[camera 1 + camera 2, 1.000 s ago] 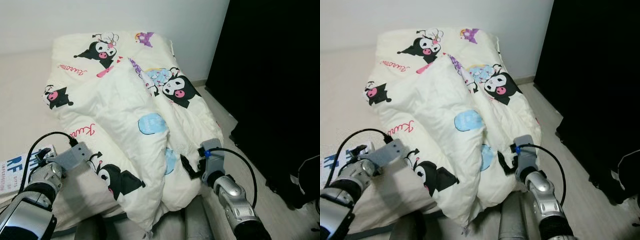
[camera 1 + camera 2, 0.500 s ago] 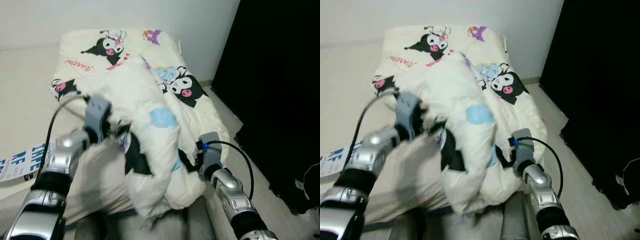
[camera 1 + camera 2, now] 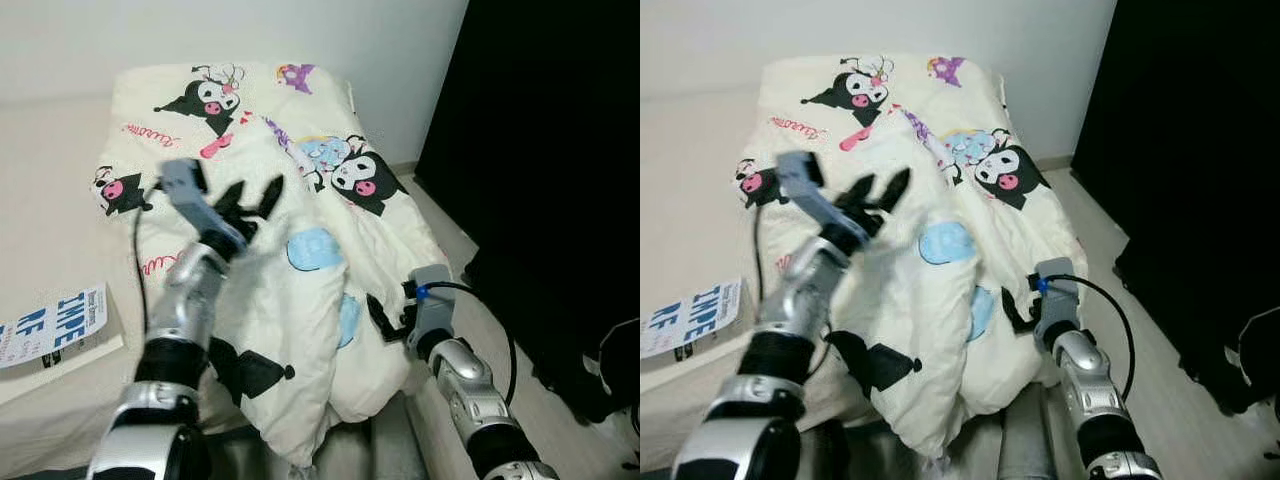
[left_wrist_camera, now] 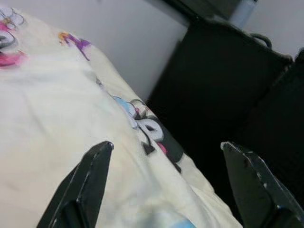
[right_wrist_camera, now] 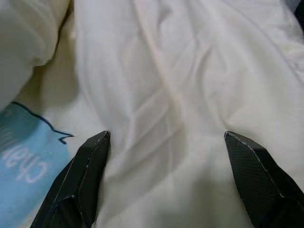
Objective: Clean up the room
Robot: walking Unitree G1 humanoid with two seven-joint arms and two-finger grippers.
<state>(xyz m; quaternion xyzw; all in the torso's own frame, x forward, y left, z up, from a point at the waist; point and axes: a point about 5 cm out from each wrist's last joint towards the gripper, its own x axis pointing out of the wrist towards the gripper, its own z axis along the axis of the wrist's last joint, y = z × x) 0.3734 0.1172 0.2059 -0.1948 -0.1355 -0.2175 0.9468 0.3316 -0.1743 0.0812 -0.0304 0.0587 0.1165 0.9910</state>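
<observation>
Lying bunched lengthwise down the bed (image 3: 40,190): the duvet (image 3: 300,290). Hovering spread above its raised middle fold: left gripper (image 3: 252,200). Resting spread against its near right edge: right gripper (image 3: 385,322).

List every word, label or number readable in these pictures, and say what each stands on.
"TIME": large blue letters on the book lying on the mattress beside the comforter; the lettering runs tilted, so this reading is uncertain, and the smaller print under it is too small to read.
Pink cursive script on the comforter, near the top cartoon figure: too blurred to read.
"Cha...": white letters on a blue patch of the comforter, cut off in the right wrist view.
</observation>
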